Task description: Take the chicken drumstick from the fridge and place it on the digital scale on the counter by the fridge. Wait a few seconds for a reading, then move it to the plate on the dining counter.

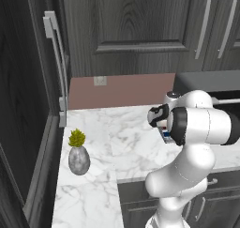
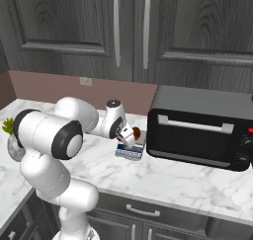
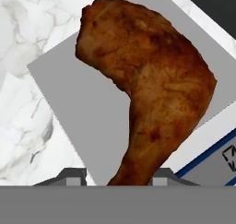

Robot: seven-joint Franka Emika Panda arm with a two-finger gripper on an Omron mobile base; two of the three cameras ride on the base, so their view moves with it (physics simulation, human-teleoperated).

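Gripper (image 3: 119,176) low over the digital scale (image 3: 83,103), pointing down at it; in the hand view its two finger tips (image 3: 73,177) stand on either side of the narrow bone end of the chicken drumstick (image 3: 147,85), with a gap between the left tip and the bone, so the jaws read as open around the drumstick. Drumstick's thick meaty end spreads across the scale's grey platform; whether it rests on the platform or sits just above it cannot be told. Blue edge and dark display strip of the scale at lower right of the hand view. Right base view: gripper (image 2: 129,135) with reddish-brown drumstick (image 2: 135,132) directly over the small scale (image 2: 129,152), which sits on the white marble counter (image 2: 188,184) just left of the black toaster oven (image 2: 202,130). Left base view: wrist (image 1: 159,115) above the counter (image 1: 122,138), scale (image 1: 166,137) mostly hidden behind the arm; small potted plant (image 1: 78,154) well apart at the counter's left, near the fridge handle (image 1: 56,67)
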